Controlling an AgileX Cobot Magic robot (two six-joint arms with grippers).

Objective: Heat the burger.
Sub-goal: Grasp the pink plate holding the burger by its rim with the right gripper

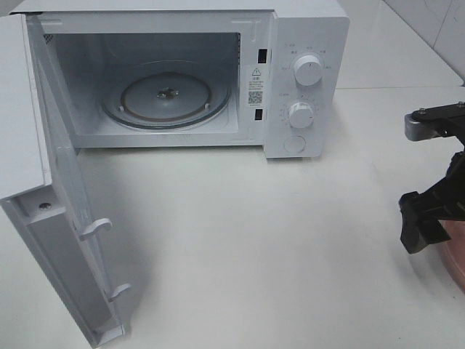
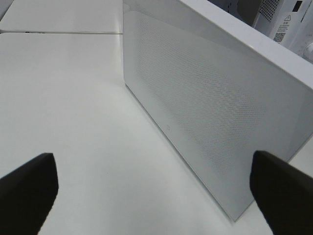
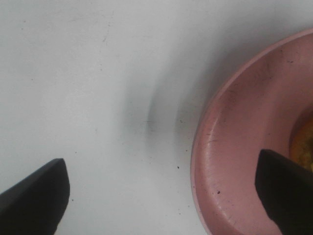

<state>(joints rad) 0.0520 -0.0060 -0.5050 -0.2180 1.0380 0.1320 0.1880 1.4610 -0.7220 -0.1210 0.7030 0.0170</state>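
Item, right end effector: black, two-fingered, jaws spread wide and holding nothing. One finger hangs over bare counter, the other over the inside of a round pink plate, so the plate's rim lies between them; whether either finger touches anything cannot be told. Right arm: enters at the right edge of the overhead view, wrist bent downward, end effector pointed at the counter, well apart from the appliance. Plate: shallow, scuffed, sitting on the counter at the far right, mostly cut off by the overhead view's edge. Contents: the burger, seen only as a sliver of yellow-orange on the plate just past the inner finger, the rest hidden. Item, left end effector: jaws likewise spread wide, empty, poised low over the counter just beside the outer perforated face of the microwave door. Microwave: white, at the back of the counter, door swung fully open to the left, latch hooks showing on its inner edge. Cavity contents: a round glass turntable, its glass bare. Control panel: two round knobs, one above the other, with a round button below.
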